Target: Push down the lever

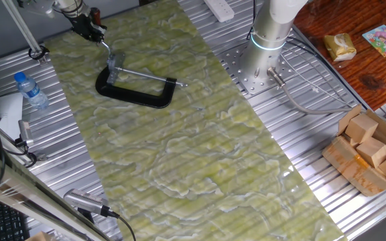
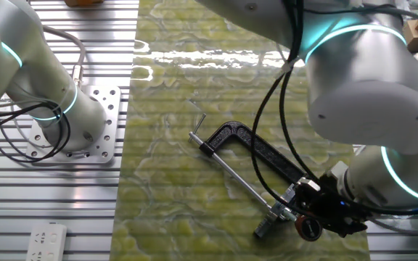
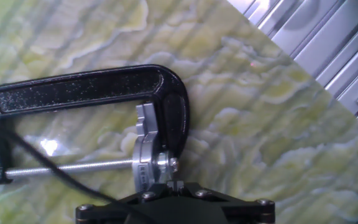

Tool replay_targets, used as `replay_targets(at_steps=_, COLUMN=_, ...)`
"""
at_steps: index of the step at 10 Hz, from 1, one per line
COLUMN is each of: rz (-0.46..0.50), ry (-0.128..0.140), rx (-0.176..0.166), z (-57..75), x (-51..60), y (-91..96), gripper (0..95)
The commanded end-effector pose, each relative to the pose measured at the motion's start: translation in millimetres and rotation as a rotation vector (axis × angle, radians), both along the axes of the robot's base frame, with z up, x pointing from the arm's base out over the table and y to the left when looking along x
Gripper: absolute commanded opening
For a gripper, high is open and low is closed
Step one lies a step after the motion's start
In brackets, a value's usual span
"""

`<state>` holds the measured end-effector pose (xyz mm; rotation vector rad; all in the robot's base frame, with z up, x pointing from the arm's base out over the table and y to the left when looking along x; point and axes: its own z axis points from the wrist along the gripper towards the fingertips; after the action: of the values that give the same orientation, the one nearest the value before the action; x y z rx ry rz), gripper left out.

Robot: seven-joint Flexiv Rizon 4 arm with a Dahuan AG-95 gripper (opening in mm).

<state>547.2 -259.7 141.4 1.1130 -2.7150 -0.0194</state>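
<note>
A black C-clamp point(image 1: 136, 94) lies flat on the green marbled mat, with a long screw rod across it. At its left end sits the small silver block point(image 1: 115, 65), and the thin silver lever point(image 1: 107, 48) sticks up and back from it. My gripper point(image 1: 100, 39) is at the lever's upper end with its jaws together; contact is unclear. In the hand view the fingertips point(image 3: 176, 185) sit just below the silver block point(image 3: 146, 146) and hide the lever. In the other fixed view the gripper point(image 2: 302, 209) is against the block point(image 2: 281, 212).
A water bottle point(image 1: 31, 90) lies left of the mat. The arm's base point(image 1: 267, 47) stands on the slatted metal table to the right. A box of wooden blocks point(image 1: 370, 150) sits at the far right. A second arm's base point(image 2: 56, 109) shows in the other fixed view.
</note>
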Motion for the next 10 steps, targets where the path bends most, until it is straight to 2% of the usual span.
replay_targets(at_steps=1, rz=0.024, ry=0.04, rx=-0.002, z=0.5, x=-2.2, y=-0.4, gripper=0.0)
replay_targets(at_steps=8, rz=0.028, ry=0.074, rx=-0.007, z=0.9, x=-10.5, y=-4.2, gripper=0.0)
replay_targets(at_steps=10, rz=0.029, ry=0.074, rx=-0.006, z=1.2, x=-12.1, y=-5.7, gripper=0.0)
